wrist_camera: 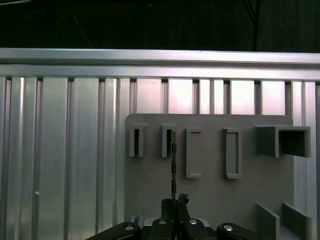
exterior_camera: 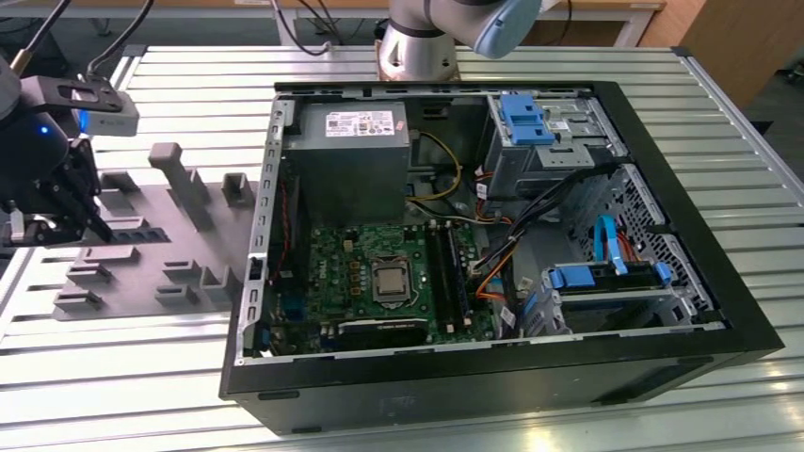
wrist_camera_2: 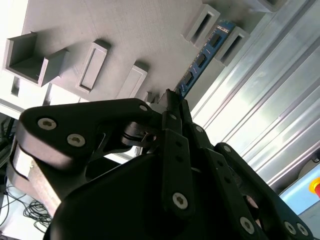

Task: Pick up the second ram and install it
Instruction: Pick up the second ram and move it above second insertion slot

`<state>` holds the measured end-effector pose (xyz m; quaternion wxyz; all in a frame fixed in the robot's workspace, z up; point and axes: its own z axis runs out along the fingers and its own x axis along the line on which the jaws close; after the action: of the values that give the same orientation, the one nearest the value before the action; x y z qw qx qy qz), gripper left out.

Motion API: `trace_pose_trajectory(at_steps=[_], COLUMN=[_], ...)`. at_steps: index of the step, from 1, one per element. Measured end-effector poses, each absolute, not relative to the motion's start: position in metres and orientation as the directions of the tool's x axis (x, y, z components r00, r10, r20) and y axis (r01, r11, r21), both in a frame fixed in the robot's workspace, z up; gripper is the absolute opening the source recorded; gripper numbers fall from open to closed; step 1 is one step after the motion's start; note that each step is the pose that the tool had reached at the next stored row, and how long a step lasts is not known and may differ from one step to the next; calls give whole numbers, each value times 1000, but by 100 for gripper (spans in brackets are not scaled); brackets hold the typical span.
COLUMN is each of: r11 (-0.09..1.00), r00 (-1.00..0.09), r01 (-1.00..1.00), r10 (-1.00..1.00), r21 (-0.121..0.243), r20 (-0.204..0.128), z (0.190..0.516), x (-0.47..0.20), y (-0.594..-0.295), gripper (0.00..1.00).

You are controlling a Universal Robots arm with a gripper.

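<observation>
The black multi-link gripper (wrist_camera: 175, 204) sits nearest in both wrist views, its fingers drawn narrow and pinching the near end of the second ram (wrist_camera_2: 202, 57), a long, thin, blue-green circuit-board stick with a row of dark chips. The stick stands on edge and runs straight away from the fingertips across the grey moulded plastic fixture (wrist_camera: 210, 200). Its far end reaches over the row of upright slotted posts, clear of the slots. The fixture lies flat on the ribbed aluminium table (wrist_camera: 60, 150). In the exterior view the open black computer case (exterior_camera: 503, 377) lies well apart, toward that view's right, with its green motherboard (exterior_camera: 339, 273) and the long black slot rails (exterior_camera: 446, 268) exposed. The step in hand looks like carrying the stick away from the fixture to install it. To do it well, the grip should stay square on the board's flat faces and the board should stay clear of the posts. Any twist could knock the thin edge against a post or bend the board.
</observation>
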<state>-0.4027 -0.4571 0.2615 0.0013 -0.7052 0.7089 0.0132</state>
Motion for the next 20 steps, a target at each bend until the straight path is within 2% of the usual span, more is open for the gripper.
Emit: trace_pose_trajectory(at_steps=[20], r11=[5], r00=[-5], r01=[-1000], r10=[-1000], r21=[17], r20=[-20], z=[279], x=[-403], y=[-457], gripper=[14])
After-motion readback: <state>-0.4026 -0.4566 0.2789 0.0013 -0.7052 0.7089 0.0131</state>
